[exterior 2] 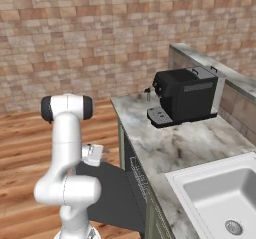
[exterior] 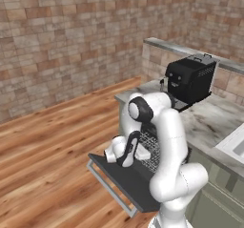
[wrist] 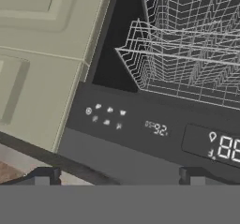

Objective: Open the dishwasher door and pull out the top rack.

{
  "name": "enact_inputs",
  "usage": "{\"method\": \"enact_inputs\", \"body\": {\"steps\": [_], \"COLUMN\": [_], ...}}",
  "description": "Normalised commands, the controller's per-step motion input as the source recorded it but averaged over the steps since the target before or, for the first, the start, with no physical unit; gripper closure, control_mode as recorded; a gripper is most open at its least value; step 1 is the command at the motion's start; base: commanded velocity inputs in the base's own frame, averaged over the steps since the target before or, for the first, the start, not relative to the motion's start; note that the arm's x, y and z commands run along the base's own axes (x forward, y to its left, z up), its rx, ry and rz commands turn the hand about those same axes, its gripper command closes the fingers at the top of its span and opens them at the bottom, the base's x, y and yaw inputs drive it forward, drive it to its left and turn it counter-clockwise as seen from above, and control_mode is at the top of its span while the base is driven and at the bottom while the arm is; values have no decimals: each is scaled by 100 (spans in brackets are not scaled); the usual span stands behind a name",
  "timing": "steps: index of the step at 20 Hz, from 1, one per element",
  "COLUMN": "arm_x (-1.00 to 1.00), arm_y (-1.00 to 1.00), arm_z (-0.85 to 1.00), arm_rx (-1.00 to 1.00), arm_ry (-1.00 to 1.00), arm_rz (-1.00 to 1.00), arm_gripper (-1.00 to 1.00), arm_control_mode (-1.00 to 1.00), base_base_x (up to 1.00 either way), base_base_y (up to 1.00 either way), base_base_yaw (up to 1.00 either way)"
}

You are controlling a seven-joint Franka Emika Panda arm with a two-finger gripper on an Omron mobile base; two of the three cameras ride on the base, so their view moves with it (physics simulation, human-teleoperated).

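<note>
Glossy white rounded arm segments, thick and tubular, joined by bulbous elbows. Dark grey-black end caps on the shoulder-like joint, seen as round discs. Black band along the wrist link near the dishwasher door (exterior: 125, 180). Small white boxy tool (exterior: 116, 151) housing at the wrist. Two small dark square finger tips (wrist: 43, 175), matte.

Brick walls (exterior: 62, 36), wood plank floor (exterior: 43, 150) — marble counter (exterior 2: 165, 143) with a white sink (exterior 2: 225, 198) and black coffee machine (exterior 2: 185, 95).
</note>
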Motion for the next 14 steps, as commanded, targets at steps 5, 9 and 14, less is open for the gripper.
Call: {"method": "enact_inputs", "body": {"steps": [5, 9, 14], "arm_x": [26, 8, 0], "arm_y": [-25, -24, -31], "arm_z": [-22, -17, -6], "arm_rx": [0, 0, 0], "arm_ry": [5, 1, -2], "arm_rz": [0, 0, 1], "arm_gripper": [-100, -100, -100], "arm_control_mode": [-100, -100, -100], "base_base_x": [0, 0, 0], "base_base_y": [0, 0, 0], "base_base_yaw": [0, 0, 0]}}
